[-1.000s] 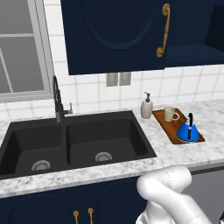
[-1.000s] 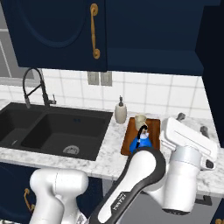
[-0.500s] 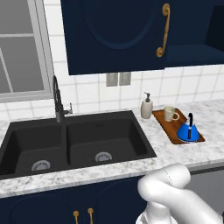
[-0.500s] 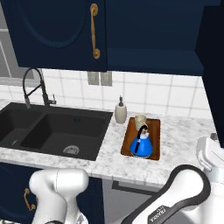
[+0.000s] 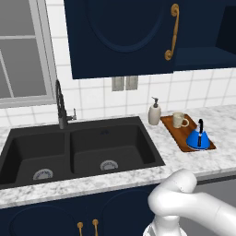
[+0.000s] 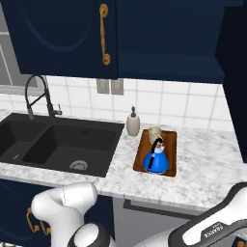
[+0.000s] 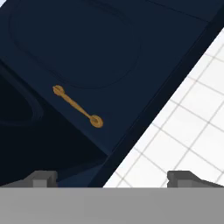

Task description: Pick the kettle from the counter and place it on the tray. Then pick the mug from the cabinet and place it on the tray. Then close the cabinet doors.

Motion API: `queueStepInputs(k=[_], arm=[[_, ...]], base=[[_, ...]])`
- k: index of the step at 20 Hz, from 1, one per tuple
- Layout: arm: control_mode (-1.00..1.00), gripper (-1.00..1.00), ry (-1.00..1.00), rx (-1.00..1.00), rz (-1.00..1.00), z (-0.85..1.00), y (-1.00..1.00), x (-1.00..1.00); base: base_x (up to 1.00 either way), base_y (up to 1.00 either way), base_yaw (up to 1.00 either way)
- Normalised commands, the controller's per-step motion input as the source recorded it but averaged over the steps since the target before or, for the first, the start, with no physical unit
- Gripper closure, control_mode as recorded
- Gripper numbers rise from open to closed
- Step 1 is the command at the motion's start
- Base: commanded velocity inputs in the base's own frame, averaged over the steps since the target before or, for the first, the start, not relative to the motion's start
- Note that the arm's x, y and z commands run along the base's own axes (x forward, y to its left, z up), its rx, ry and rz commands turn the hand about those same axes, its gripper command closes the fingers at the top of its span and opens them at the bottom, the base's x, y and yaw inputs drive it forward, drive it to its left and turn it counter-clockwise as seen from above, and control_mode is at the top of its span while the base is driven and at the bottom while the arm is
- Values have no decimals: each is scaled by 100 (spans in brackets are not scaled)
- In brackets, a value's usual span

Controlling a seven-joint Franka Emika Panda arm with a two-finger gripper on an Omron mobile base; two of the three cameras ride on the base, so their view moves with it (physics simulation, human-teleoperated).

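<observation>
Swinging off to the right now, the arm that hung over the reddish-brown wooden tray (image 6: 170, 155) a second ago is gone from it, so only door-closing looks left. Cream-white mug (image 5: 179, 120) sits at the tray's back end, bright blue cone-shaped kettle (image 5: 198, 137) at its front. Gripper (image 7: 113, 177) tips apart, empty, facing the navy arched cabinet door (image 7: 92, 65).

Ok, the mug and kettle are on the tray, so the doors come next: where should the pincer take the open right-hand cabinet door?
Probably at its free vertical edge rather than the handle. The open door stands edge-on at the right of the right base view, swung out from the cabinet, but its handle can be seen in the hand view. Come from its outer face and push it toward the tiled wall. The pincer is open and empty.
</observation>
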Motion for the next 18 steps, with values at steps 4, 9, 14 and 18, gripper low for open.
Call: queueStepInputs(k=[4, 9, 14, 18], arm=[[-100, -100, -12, -3, 48, 22, 3, 5], [-100, -100, -15, -13, 46, 37, 17, 0], [-100, -100, -8, -20, 26, 42, 72, -1], [-100, -100, -4, -21, 1, 32, 100, 14]], base=[[0, 0, 0], [0, 0, 0], [0, 0, 0], [0, 0, 0]])
